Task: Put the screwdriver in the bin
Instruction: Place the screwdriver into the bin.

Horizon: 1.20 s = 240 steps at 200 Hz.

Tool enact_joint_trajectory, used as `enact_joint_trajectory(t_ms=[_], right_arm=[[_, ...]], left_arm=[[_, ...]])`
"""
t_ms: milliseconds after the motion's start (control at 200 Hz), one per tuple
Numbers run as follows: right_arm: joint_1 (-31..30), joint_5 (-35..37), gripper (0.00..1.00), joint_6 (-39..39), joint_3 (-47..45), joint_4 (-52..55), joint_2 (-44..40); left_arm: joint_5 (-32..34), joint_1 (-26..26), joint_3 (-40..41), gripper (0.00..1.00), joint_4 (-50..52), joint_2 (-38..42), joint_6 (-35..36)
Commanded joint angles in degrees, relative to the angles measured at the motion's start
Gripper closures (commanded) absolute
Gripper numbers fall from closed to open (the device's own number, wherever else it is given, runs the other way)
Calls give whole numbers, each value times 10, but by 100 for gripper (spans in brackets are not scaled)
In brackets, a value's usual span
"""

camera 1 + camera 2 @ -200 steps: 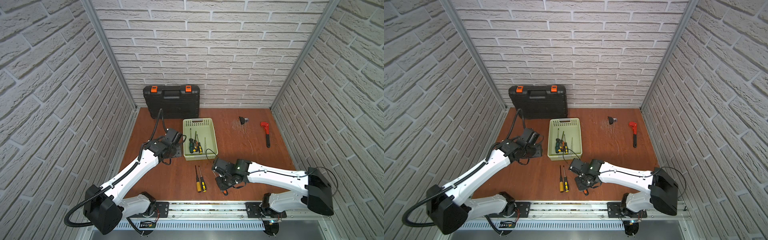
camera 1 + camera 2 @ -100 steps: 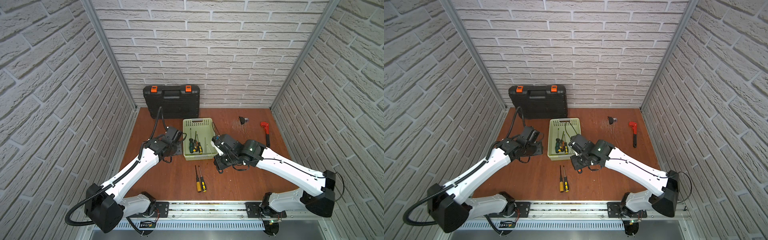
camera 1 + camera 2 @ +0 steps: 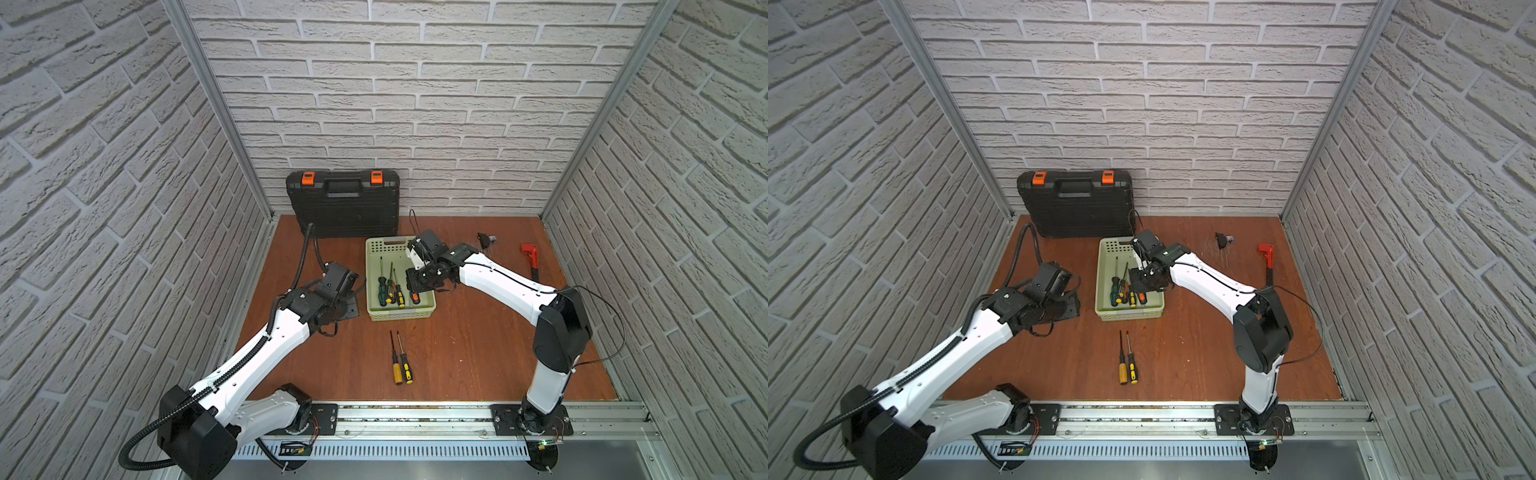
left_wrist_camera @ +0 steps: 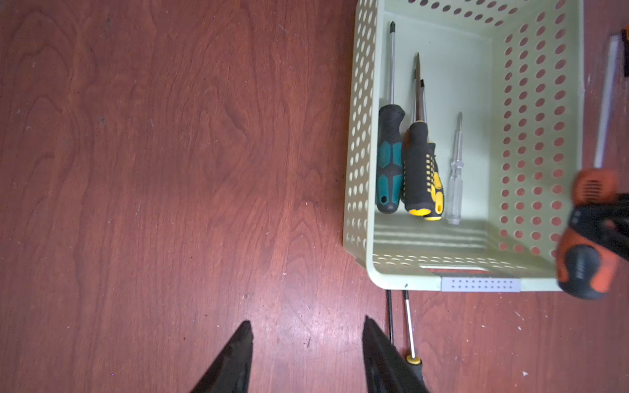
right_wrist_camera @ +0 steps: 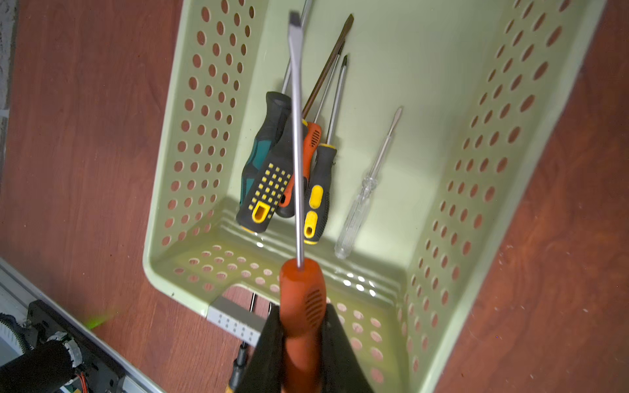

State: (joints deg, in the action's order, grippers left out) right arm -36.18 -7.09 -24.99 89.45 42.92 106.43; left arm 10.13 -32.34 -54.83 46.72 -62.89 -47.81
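The right gripper (image 5: 301, 316) pinches the orange handle of the screwdriver (image 5: 298, 204) above the bin (image 5: 435, 102), with the shaft running along the bin's length (parallel to the other screwdrivers (image 5: 272, 163) inside). The left gripper (image 4: 306, 321), spread and empty, hovers over the table (image 4: 136, 170) beside the bin.

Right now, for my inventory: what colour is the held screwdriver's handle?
Orange handle on the screwdriver; clearest in the right wrist view.
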Motion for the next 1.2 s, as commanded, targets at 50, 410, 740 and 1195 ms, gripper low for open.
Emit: enact_joint_trajectory(t_ms=[50,410,740,1195], right_arm=[[1,-59,95,-13,13,-56,28],[7,-26,95,-19,10,-74,82],[12,-8,94,-21,5,-87,108],[17,-9,88,-19,-7,-107,119]], left_arm=[[13,5,12,47,2,22,-9],[2,5,18,46,17,24,-11],[10,5,5,46,31,20,-15],[12,5,-37,46,47,-11,-3]])
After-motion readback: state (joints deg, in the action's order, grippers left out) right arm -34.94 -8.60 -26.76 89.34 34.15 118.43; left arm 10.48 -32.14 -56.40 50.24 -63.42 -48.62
